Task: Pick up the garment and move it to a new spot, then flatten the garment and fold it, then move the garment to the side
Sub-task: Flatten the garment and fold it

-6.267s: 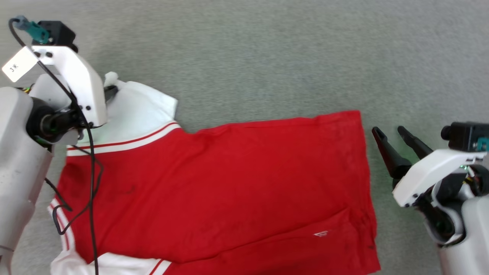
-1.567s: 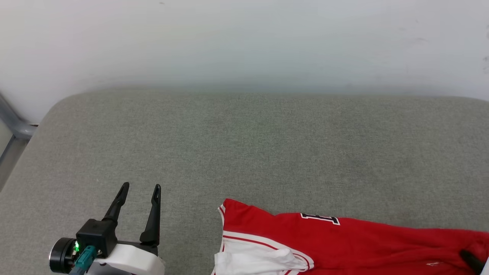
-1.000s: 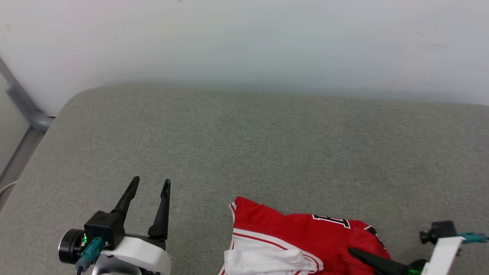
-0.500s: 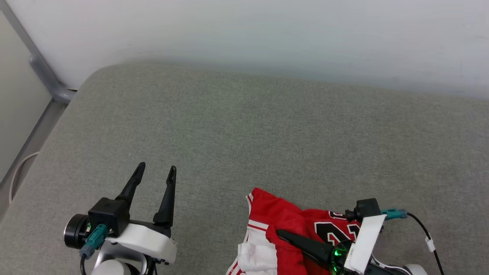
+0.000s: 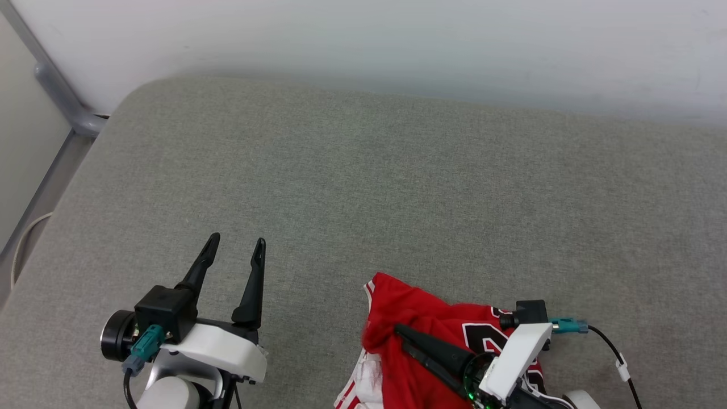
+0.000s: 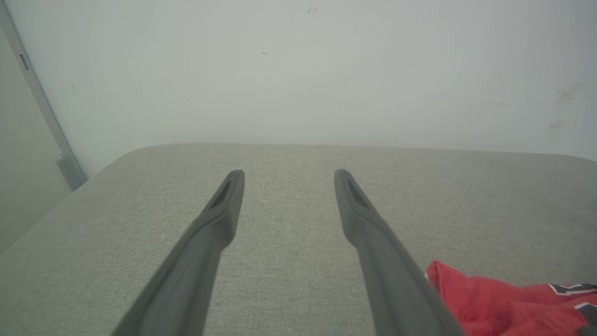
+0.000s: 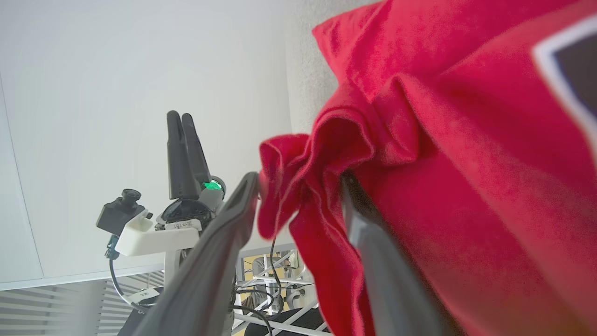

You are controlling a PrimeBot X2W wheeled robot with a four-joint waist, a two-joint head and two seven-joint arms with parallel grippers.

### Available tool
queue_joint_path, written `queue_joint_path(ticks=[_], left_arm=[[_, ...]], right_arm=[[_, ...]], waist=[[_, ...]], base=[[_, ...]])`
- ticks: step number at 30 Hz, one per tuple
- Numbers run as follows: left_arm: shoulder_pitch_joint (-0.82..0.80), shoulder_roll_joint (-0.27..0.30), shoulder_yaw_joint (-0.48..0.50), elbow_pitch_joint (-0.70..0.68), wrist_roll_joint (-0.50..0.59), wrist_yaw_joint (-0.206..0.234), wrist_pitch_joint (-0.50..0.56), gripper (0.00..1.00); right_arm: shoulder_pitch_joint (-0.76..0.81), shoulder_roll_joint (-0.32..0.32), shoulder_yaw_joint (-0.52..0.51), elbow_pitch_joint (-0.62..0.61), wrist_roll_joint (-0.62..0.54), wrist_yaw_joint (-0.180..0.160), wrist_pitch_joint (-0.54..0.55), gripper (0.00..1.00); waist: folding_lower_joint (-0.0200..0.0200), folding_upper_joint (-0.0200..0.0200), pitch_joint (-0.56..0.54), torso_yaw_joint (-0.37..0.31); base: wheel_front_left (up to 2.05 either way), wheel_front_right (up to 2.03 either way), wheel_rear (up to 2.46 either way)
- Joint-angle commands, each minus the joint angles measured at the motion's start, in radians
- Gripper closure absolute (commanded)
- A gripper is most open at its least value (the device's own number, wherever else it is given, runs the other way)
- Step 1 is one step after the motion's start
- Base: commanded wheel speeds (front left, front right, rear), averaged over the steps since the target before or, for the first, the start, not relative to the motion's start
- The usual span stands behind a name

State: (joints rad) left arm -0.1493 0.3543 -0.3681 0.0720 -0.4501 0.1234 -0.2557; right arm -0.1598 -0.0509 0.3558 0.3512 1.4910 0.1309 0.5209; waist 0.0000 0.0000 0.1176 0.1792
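Observation:
The garment, a red shirt with a dark white-edged print, lies bunched on the grey cushion at the lower middle of the head view. Its white sleeve and striped trim peek out at the bottom edge. My right gripper lies over it, fingers pointing left. In the right wrist view that gripper has its jaws apart, with a loose red fold hanging between them. My left gripper stands open and empty to the garment's left, above bare cushion. A red corner of the garment lies beside its right finger.
The grey padded surface stretches far and wide behind the garment, ending at a pale wall. A grey metal post and a thin cable run past the cushion's left edge. The left gripper also appears beyond the fold.
The head camera has shifted. My right gripper swept in from the right, pushing the garment into a bunch leftward, and its jaws have just parted. The left gripper has opened.

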Motion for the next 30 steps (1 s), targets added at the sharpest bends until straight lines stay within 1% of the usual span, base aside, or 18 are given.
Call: queue_joint_path(ticks=[1, 5, 7, 9, 13, 15, 19, 22, 24, 27, 30], left_arm=[[-0.012, -0.004, 0.001, 0.004, 0.008, -0.003, -0.004, 0.00], [-0.010, -0.003, 0.002, 0.008, 0.009, -0.004, -0.006, 0.00], [-0.008, -0.003, 0.003, 0.010, 0.011, -0.003, -0.006, 0.00], [-0.002, -0.003, 0.004, 0.012, 0.011, -0.001, -0.007, 0.00], [0.012, 0.000, 0.008, 0.015, 0.012, 0.004, -0.008, 0.00], [0.018, 0.001, 0.009, 0.016, 0.012, 0.006, -0.008, 0.00], [0.028, 0.006, 0.016, 0.015, 0.013, 0.016, -0.009, 0.00], [0.044, 0.008, 0.025, 0.016, 0.008, 0.022, -0.009, 0.00], [0.049, 0.006, 0.030, 0.014, 0.006, 0.026, -0.009, 0.00], [0.065, 0.004, 0.036, 0.021, 0.003, 0.028, -0.010, 0.00], [0.074, 0.002, 0.039, 0.020, 0.007, 0.033, -0.010, 0.00]], right_arm=[[-0.015, 0.001, 0.006, -0.001, 0.008, 0.000, -0.012, 0.00], [-0.034, 0.001, 0.022, -0.040, -0.010, 0.000, -0.045, 0.00], [-0.036, -0.015, 0.028, -0.074, -0.038, 0.000, -0.072, 0.00], [-0.032, -0.042, 0.026, -0.078, -0.093, 0.000, -0.128, 0.00], [-0.051, -0.065, 0.001, -0.066, -0.201, 0.000, -0.246, 0.00], [-0.054, -0.089, -0.016, -0.059, -0.277, 0.000, -0.312, 0.00], [-0.043, -0.139, -0.062, -0.055, -0.467, 0.000, -0.432, 0.00], [-0.020, -0.173, -0.124, -0.066, -0.636, 0.000, -0.508, 0.00], [-0.004, -0.184, -0.179, -0.084, -0.755, 0.000, -0.544, 0.00], [0.026, -0.180, -0.270, -0.131, -0.932, 0.000, -0.581, 0.00], [0.060, -0.154, -0.339, -0.205, -1.075, 0.000, -0.604, 0.00]], waist=[[0.0000, 0.0000, -0.002, -0.005], [0.0000, 0.0000, -0.010, -0.022], [0.0000, 0.0000, -0.015, -0.030], [0.0000, 0.0000, -0.024, -0.038], [0.0000, 0.0000, -0.041, -0.058], [0.0000, 0.0000, -0.050, -0.068], [0.0000, 0.0000, -0.069, -0.090], [0.0000, 0.0000, -0.084, -0.107], [0.0000, 0.0000, -0.093, -0.117], [0.0000, 0.0000, -0.108, -0.131], [0.0000, 0.0000, -0.121, -0.141]], base=[[0.00, 0.00, 0.00], [0.00, 0.00, 0.00], [0.00, 0.00, 0.00], [0.00, 0.00, 0.00], [0.00, 0.00, 0.00], [0.00, 0.00, 0.00], [0.00, 0.00, 0.00], [0.00, 0.00, 0.00], [0.00, 0.00, 0.00], [0.00, 0.00, 0.00], [0.00, 0.00, 0.00]])
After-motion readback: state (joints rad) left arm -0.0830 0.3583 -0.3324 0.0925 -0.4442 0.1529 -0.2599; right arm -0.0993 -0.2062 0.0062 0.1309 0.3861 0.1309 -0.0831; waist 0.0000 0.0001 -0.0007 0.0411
